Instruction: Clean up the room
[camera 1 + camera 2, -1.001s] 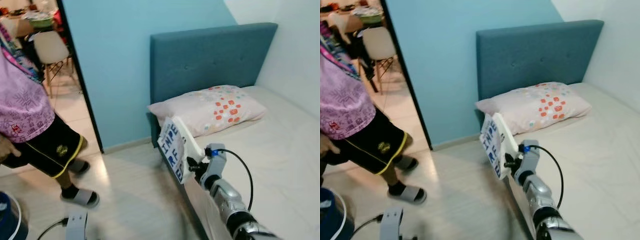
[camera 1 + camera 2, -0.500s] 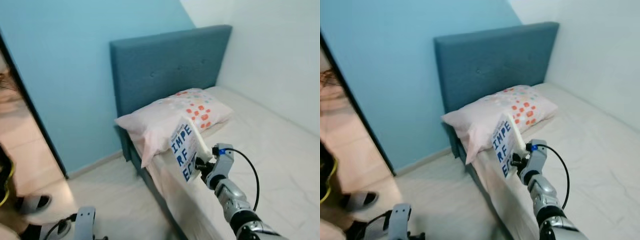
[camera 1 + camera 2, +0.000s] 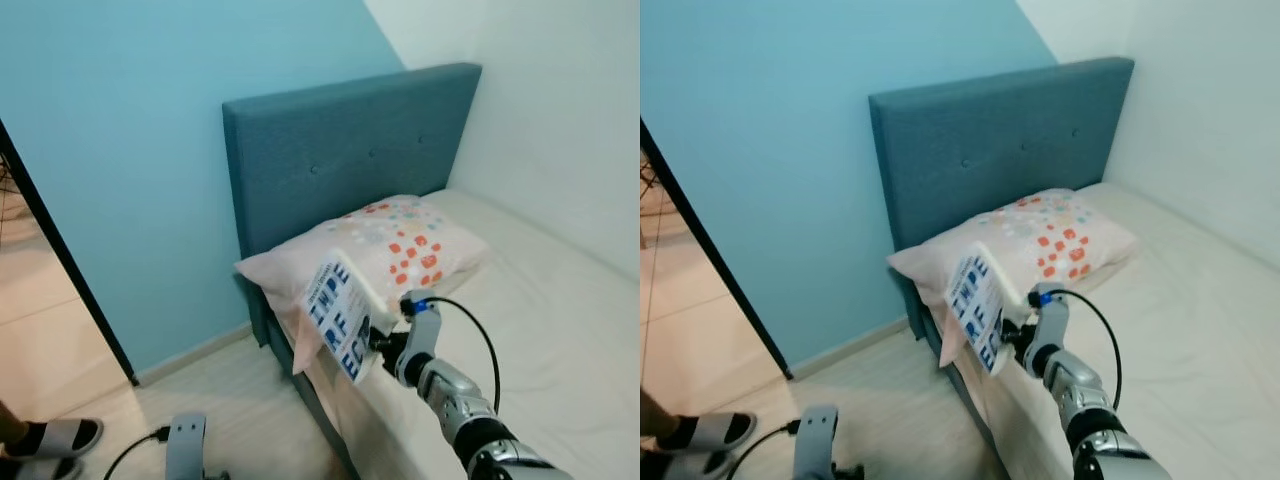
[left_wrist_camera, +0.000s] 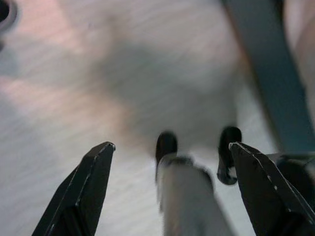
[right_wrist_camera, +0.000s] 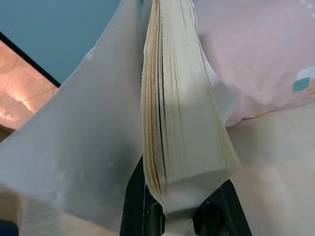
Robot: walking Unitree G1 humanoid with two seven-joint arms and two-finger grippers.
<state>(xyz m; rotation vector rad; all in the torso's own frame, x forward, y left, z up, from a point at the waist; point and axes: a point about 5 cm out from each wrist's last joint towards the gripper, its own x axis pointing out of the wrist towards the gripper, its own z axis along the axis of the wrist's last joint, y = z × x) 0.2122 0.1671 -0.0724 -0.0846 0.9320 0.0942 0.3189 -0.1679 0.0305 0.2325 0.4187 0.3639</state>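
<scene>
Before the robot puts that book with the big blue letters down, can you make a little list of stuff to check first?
1. Book held firmly: ok. The right gripper is shut on the thick white paperback book, fingers on both sides of the pages.
2. Cover under control: not ok. The front cover hangs away from the pages in the right wrist view.
3. Landing spot free: ok. The cream mattress beside the pink spotted pillow is bare.
4. Book above the bed: cannot tell. It sits near the bed's edge.
5. Left gripper out of the way: ok. It is open, hanging low over the pale floor.
6. Person nearby: ok. A sandalled foot stays by the doorway.
</scene>
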